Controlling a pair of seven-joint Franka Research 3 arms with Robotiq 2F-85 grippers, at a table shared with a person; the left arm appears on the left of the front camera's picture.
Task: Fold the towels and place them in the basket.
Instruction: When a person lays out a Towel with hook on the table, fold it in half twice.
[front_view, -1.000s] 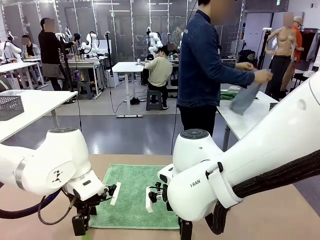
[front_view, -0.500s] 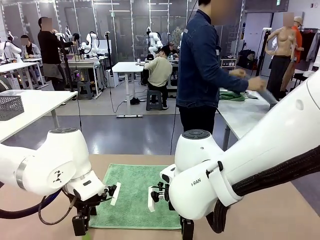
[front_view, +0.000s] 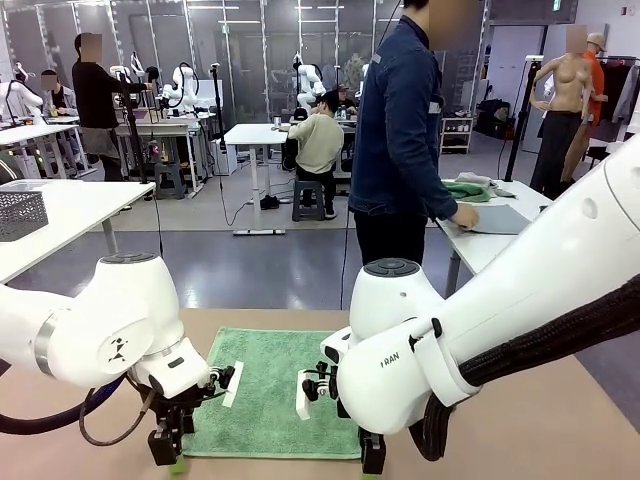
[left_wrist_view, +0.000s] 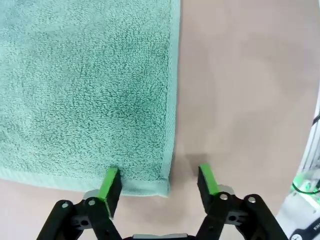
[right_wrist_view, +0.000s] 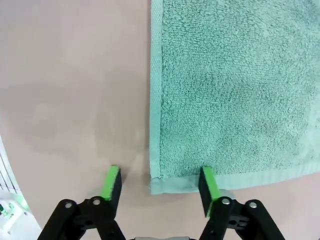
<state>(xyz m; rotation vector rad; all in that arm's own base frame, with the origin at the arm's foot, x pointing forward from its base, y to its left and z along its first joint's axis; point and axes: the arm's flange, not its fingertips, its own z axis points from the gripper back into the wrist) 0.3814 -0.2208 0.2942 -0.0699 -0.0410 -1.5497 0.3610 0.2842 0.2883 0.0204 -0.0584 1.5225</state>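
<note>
Spread wide: left gripper (left_wrist_view: 157, 176) astride one near corner of the towel (left_wrist_view: 90, 75), right gripper (right_wrist_view: 159, 175) astride the other, nothing pinched. Soft, light, limp terry, lying flat on the tan table (left_wrist_view: 250, 75); probably best taken at the hemmed corners. Beyond, a busy lab with a person (front_view: 400, 130) standing.

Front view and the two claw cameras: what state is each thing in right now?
Towel: spread flat and unfolded on the table.
Left gripper: open, jaws either side of one near towel corner.
Right gripper: open, jaws either side of the other near corner.
Basket: upright on a white side table.
</note>
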